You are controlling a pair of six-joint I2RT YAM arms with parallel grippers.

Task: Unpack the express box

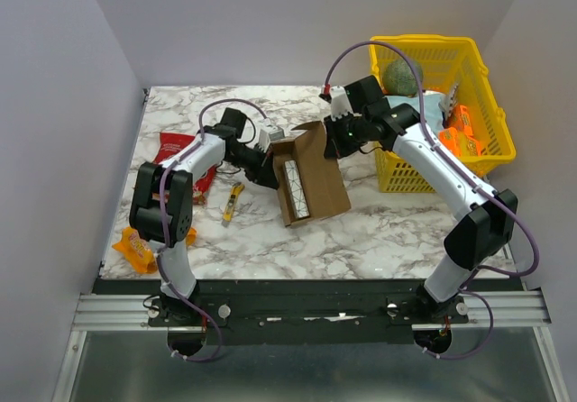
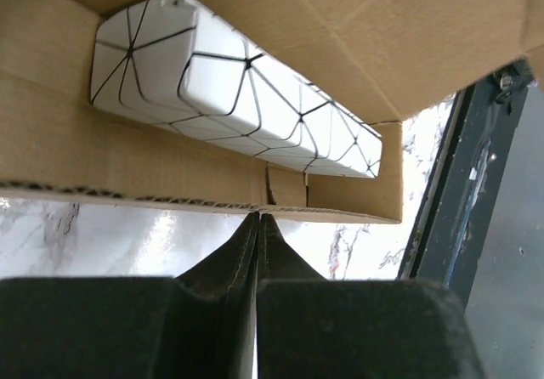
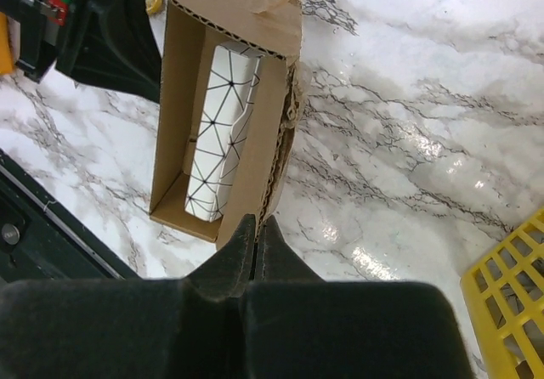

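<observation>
Left wrist view: the left hand [image 2: 258,223] is closed to a thin seam, its tips set against the near long wall of the express box [image 2: 127,162]; no cardboard is seen between them. Just past that wall a white patterned pack [image 2: 242,98] is laid inside, its long axis running from upper left to lower right, parallel to the wall. The box is seen open at mid desk [image 1: 388,231]. The right hand [image 3: 256,224], likewise closed, is set at a box edge beyond the pack's end. The left hand is judged nearer.
</observation>
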